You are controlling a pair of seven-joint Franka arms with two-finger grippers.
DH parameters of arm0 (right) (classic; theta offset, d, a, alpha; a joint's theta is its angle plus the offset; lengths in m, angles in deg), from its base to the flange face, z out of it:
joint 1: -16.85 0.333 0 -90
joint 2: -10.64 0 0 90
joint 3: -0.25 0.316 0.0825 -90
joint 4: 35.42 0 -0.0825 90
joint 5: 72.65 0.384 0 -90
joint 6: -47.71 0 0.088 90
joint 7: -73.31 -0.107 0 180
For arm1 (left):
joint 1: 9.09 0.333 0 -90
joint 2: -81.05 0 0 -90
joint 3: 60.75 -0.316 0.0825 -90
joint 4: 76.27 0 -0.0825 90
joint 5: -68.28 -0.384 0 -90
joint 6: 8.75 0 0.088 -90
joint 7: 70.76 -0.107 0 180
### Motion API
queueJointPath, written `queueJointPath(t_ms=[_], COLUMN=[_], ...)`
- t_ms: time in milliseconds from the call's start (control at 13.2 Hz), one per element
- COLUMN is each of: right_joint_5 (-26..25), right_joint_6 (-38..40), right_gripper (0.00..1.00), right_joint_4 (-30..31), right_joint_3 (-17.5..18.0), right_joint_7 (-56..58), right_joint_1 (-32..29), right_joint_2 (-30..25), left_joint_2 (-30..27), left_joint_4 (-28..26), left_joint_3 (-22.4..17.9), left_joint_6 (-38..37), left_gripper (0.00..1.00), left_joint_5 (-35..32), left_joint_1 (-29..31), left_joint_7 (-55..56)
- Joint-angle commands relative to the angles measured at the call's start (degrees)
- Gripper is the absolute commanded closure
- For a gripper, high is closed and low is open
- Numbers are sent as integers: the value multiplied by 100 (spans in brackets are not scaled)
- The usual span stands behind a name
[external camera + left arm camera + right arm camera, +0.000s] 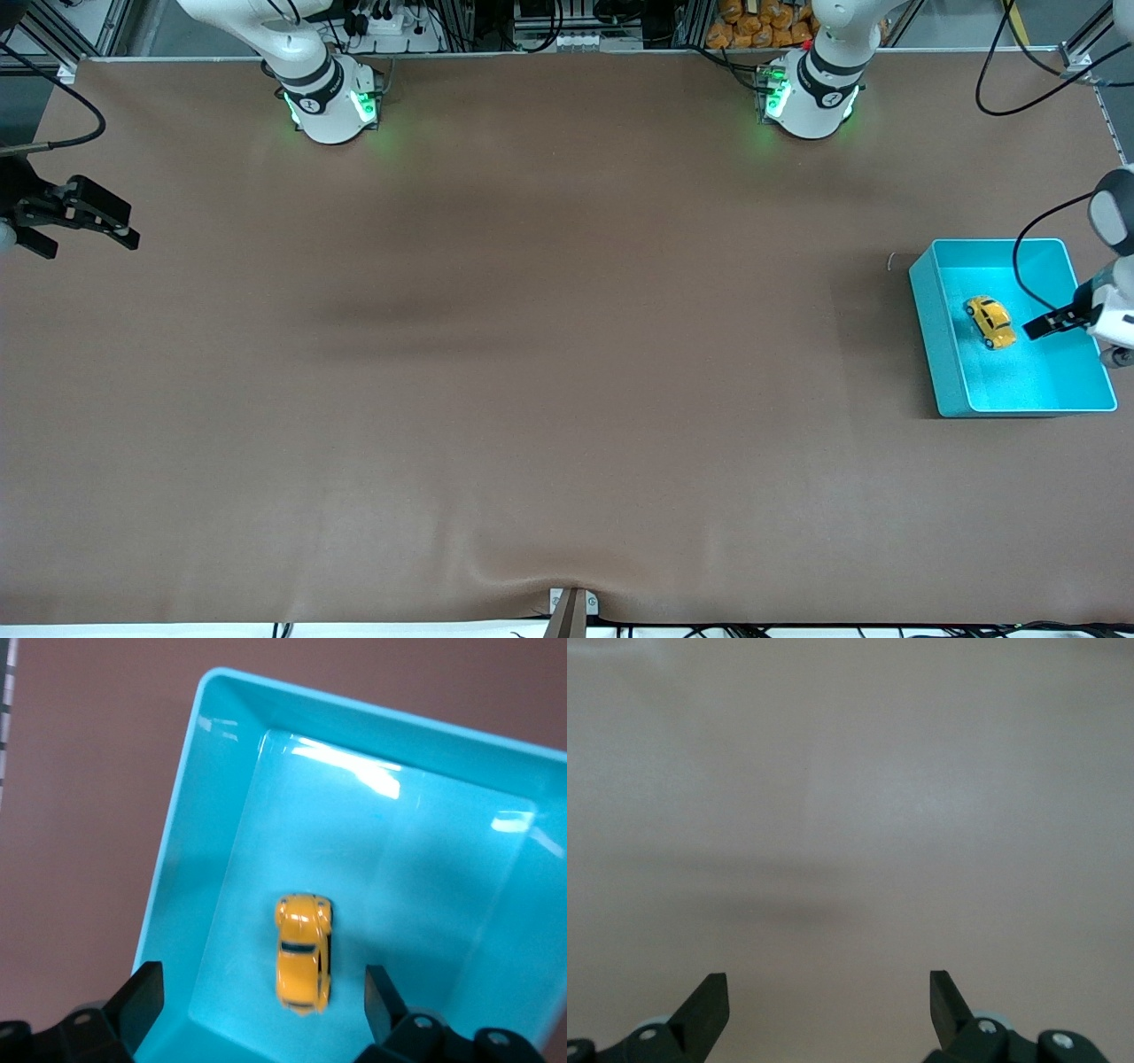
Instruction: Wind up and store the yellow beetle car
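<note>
we find the yellow beetle car (990, 322) resting on the floor of the turquoise bin (932, 337), which sits on the bench (549, 372) at the left arm's end. the left pincer (1045, 324) hangs over the bin just beside the car, fingers spread wide and holding nothing. the right pincer (89, 221) waits above bare bench at the right arm's end, its fingers parted and empty.

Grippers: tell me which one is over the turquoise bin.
The left gripper hangs open over the turquoise bin, above the yellow beetle car; the right gripper waits over bare table.
</note>
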State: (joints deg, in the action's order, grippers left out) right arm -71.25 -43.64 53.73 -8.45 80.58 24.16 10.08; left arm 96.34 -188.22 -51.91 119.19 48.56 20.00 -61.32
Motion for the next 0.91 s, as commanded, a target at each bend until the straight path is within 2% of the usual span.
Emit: queueJointPath(t_ms=[0, 152, 304, 456, 837], right_joint_5=[98, 98, 98, 107, 344], right_joint_6=[-32, -32, -32, -24, -15], right_gripper=[0, 0, 0, 0, 0], right_joint_4=[33, 33, 24, -28, -29], right_joint_3=[18, 18, 18, 18, 9], right_joint_7=[-33, -33, -33, -7, 11], right_joint_1=[-54, -63, -98, -203, -458], right_joint_2=[-58, -58, -67, -67, -67], left_joint_2=[-588, -642, -703, -913, -1353], left_joint_4=[636, 1575, 2218, 2397, 2379], left_joint_3=[-5, 4, 187, 346, 356], left_joint_6=[-1416, -2577, -3405, -3645, -3733], left_gripper=[0, 0, 0, 0, 0], left_joint_5=[807, 1275, 1347, 1365, 1522], left_joint_1=[-394, -754, -1027, -1334, -2337], left_joint_7=[-46, -38, -21, 49, 50])
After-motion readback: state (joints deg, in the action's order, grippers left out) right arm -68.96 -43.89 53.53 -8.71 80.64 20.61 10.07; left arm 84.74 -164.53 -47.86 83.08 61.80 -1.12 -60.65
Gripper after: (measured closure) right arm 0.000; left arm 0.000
